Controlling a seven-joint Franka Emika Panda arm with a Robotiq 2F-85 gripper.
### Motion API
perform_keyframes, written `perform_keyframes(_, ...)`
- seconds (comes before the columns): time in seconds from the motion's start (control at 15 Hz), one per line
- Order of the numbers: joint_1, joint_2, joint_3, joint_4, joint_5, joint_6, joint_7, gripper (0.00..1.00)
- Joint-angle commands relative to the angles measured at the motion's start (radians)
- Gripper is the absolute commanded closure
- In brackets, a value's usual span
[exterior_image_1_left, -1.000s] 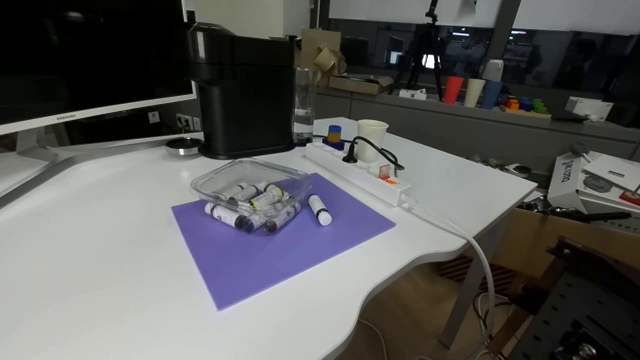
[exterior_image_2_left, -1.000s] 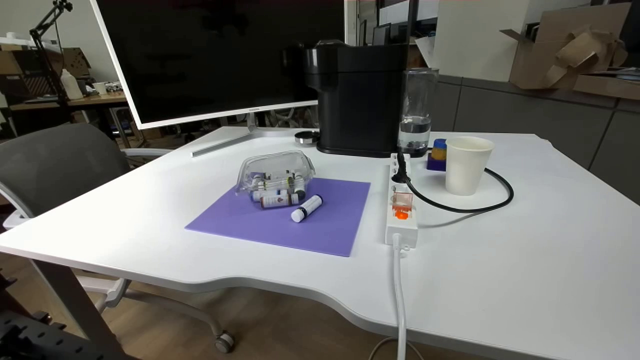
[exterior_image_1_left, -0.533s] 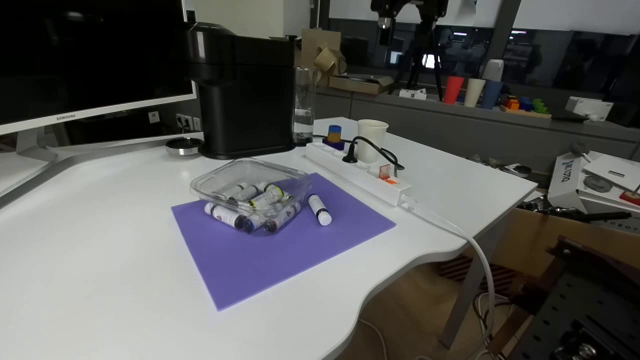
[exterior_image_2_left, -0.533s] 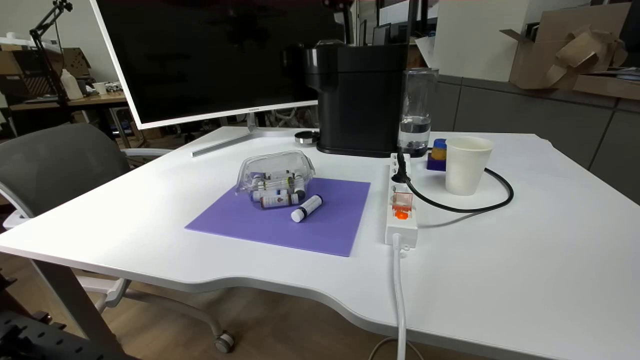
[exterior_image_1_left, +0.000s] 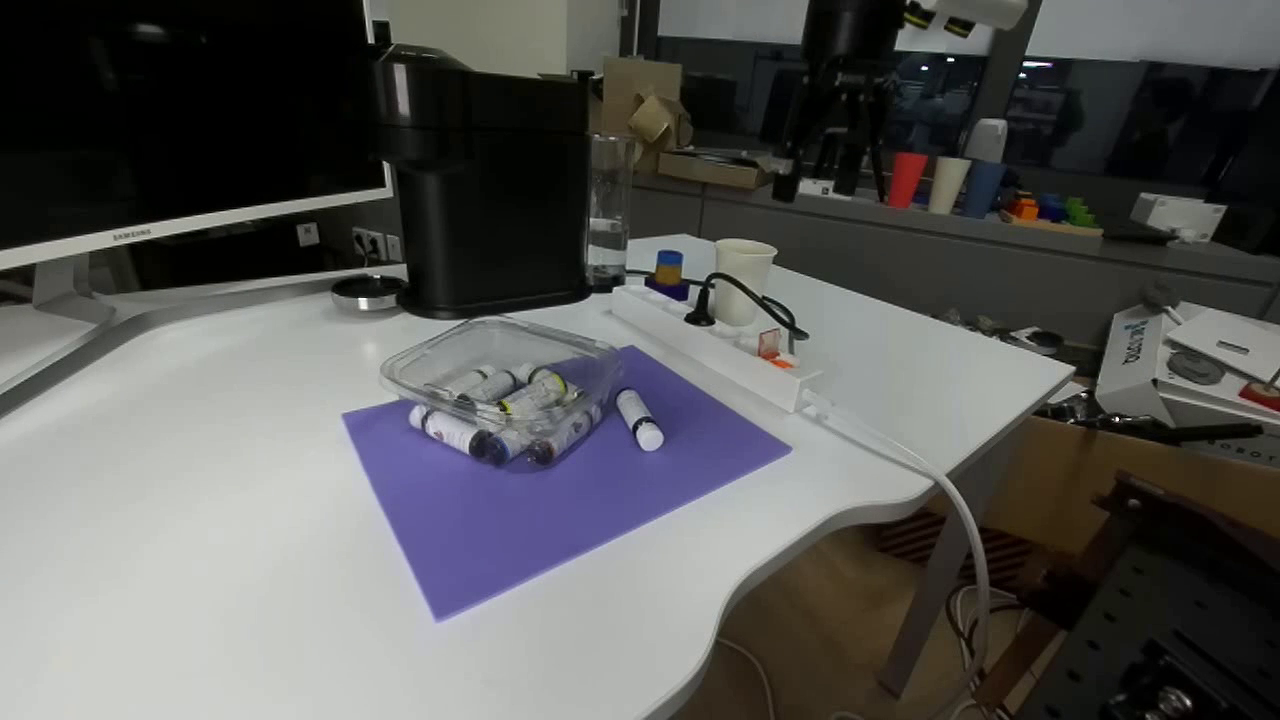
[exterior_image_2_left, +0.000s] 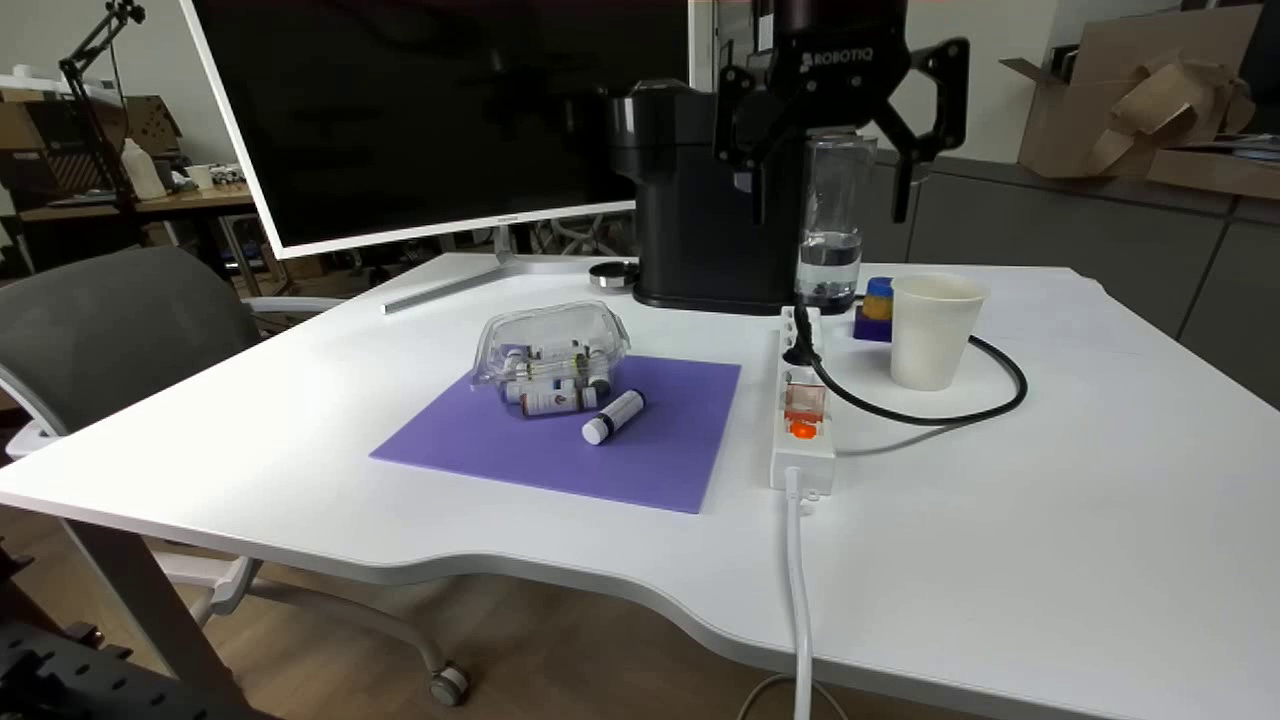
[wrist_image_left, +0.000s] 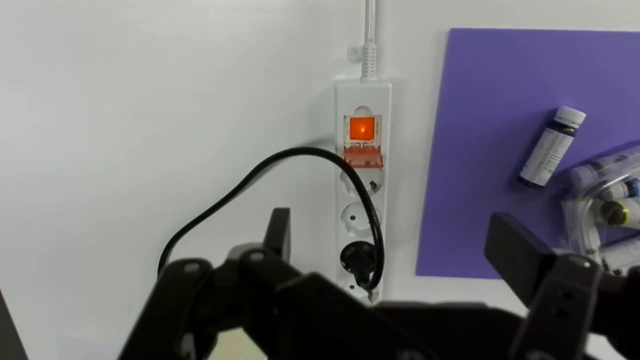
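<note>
Lowered since half a second ago: gripper, fingers spread; power strip on desk between them in the wrist view | black cable arching over strip, in the way | cup beside strip | strip's other side: loose bottle on mat near tub of bottles | coffee machine near strip's plugged end

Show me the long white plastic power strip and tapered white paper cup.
Long white plastic power strip (wrist_image_left: 348, 199), wrist view: bare white casing.
Tapered white paper cup (exterior_image_2_left: 935, 337), in an exterior view: outer wall.
</note>
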Motion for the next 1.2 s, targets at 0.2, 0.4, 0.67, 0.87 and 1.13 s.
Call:
perform_keyframes(0.2,-0.059,0.169,0.041,0.073,0.001,0.029,0.002,0.15)
perform_keyframes(0.4,-0.076,0.212,0.063,0.089,-0.001,0.035,0.007,0.4)
perform_keyframes(0.67,-0.081,0.262,0.082,0.102,-0.017,0.038,0.02,0.68)
perform_keyframes(0.87,-0.087,0.292,0.093,0.117,-0.016,0.037,0.023,0.9)
perform_keyframes(1.13,-0.095,0.286,0.104,0.098,-0.02,0.042,0.012,0.91)
